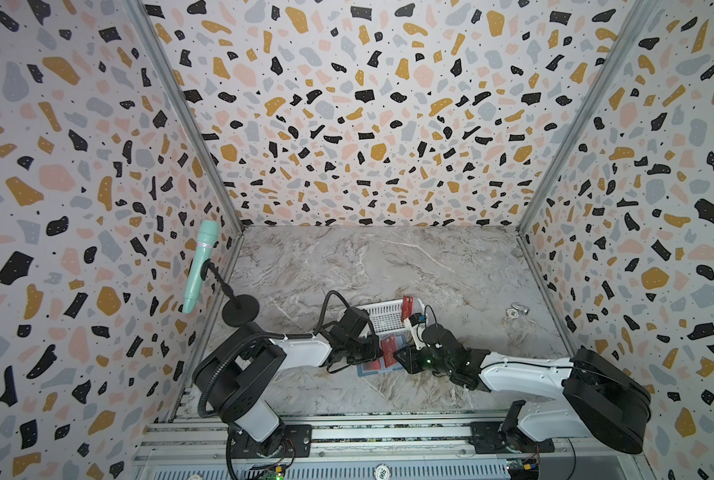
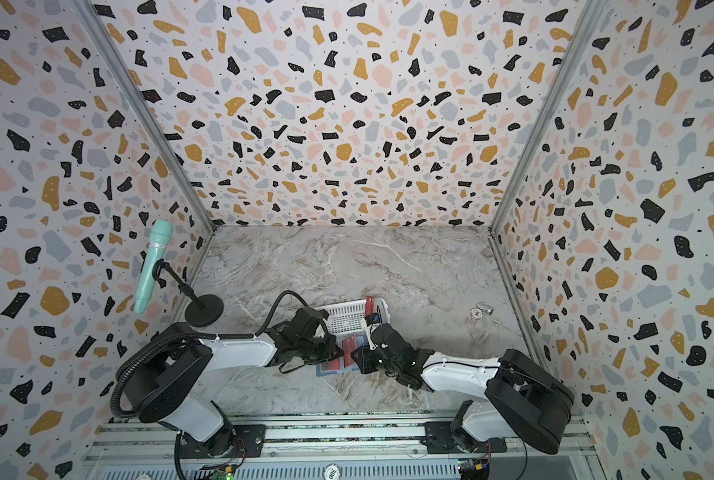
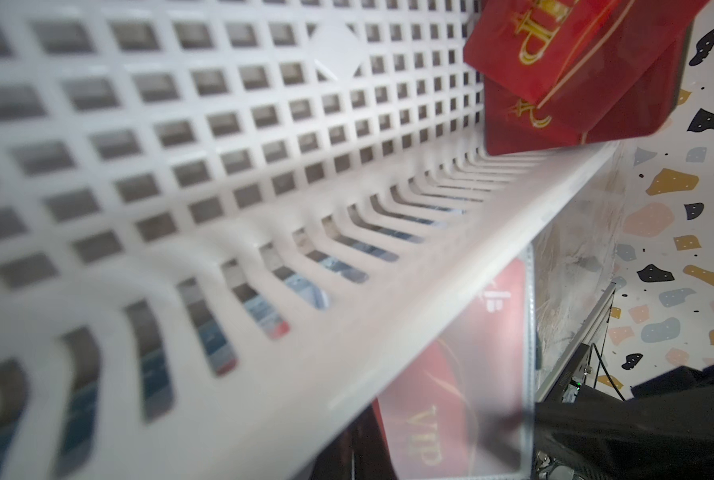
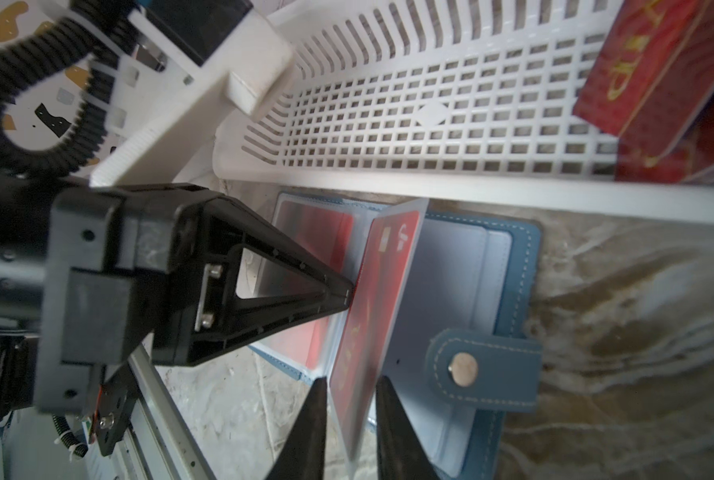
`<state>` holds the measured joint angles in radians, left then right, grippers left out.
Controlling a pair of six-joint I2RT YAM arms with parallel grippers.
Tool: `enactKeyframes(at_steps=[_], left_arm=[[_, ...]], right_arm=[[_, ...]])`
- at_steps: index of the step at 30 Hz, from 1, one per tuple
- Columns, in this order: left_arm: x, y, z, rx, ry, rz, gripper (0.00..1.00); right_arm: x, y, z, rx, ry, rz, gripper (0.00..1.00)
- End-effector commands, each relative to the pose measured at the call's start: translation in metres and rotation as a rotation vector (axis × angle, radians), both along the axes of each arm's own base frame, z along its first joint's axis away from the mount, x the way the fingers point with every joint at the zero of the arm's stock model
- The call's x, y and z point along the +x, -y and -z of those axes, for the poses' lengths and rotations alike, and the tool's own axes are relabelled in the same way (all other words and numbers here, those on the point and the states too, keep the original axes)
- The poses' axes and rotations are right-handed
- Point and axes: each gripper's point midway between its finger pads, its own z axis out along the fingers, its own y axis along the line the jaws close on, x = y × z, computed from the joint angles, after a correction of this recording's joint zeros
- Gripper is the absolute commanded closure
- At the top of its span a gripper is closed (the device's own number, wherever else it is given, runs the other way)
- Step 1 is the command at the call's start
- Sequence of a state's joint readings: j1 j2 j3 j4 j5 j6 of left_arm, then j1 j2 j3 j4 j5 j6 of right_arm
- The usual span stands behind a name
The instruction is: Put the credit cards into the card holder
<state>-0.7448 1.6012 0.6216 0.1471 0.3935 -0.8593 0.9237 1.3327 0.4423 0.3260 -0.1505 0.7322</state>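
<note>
The blue card holder point(image 4: 517, 266) lies open on the marble in front of the white basket point(image 4: 513, 195), snap tab point(image 4: 484, 370) out to one side. One clear sleeve stands upright with a red credit card point(image 4: 384, 291) in it. My right gripper point(image 4: 352, 379) has a finger on each side of that sleeve, partly open. My left gripper point(image 4: 349, 293) is shut, its tip against the sleeve's face. Another red card point(image 4: 334, 232) lies in a flat sleeve. More credit cards point(image 1: 408, 305) lean in the basket's end. In both top views the grippers meet over the holder point(image 1: 378, 368).
The basket point(image 1: 384, 316) stands just behind the holder. A mint microphone point(image 1: 199, 266) on a black stand point(image 1: 241, 309) is at the left wall. Small metal bits point(image 1: 517, 311) lie to the right. The aluminium rail point(image 1: 388, 432) runs along the front.
</note>
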Motion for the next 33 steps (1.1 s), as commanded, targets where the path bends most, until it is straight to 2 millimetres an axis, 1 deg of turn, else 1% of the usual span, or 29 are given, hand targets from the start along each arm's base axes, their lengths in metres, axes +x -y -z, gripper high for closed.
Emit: enactKeyframes(at_steps=[1, 6, 10, 15, 18, 23, 26, 28, 30, 31, 33], left_arm=[[-0.007, 0.006, 0.002, -0.025, -0.021, 0.018, 0.94], [-0.005, 0.010, -0.003, -0.046, -0.012, 0.012, 0.94], [-0.004, 0.015, -0.012, -0.079, -0.007, -0.001, 0.93], [-0.002, 0.010, -0.021, -0.056, 0.018, -0.007, 0.88], [-0.002, 0.007, -0.028, -0.047, 0.034, -0.011, 0.87], [0.001, 0.004, -0.043, -0.054, 0.066, -0.024, 0.86], [0.006, 0.004, -0.056, -0.064, 0.133, 0.000, 0.86], [0.009, 0.003, -0.066, -0.075, 0.181, 0.001, 0.84], [0.015, -0.004, -0.074, -0.070, 0.233, -0.023, 0.82], [0.018, -0.009, -0.075, -0.070, 0.242, -0.041, 0.81], [0.026, -0.019, -0.082, -0.116, 0.261, -0.085, 0.81]], right_arm=[[-0.001, -0.003, -0.010, 0.042, 0.019, -0.015, 0.77], [-0.001, -0.003, -0.011, 0.045, 0.022, -0.014, 0.77], [0.004, 0.004, -0.003, -0.003, 0.004, 0.031, 0.77], [0.003, 0.006, 0.002, -0.029, -0.005, 0.037, 0.77], [0.003, 0.005, 0.002, -0.032, -0.004, 0.033, 0.77], [0.003, -0.001, -0.002, -0.026, 0.007, 0.018, 0.76], [0.002, -0.007, -0.005, -0.032, 0.013, 0.005, 0.76], [0.002, -0.011, -0.009, -0.030, 0.021, -0.004, 0.76], [0.001, -0.015, -0.013, -0.030, 0.030, -0.013, 0.76], [0.000, -0.017, -0.015, -0.028, 0.034, -0.016, 0.76], [-0.001, -0.022, -0.019, -0.018, 0.040, -0.027, 0.76]])
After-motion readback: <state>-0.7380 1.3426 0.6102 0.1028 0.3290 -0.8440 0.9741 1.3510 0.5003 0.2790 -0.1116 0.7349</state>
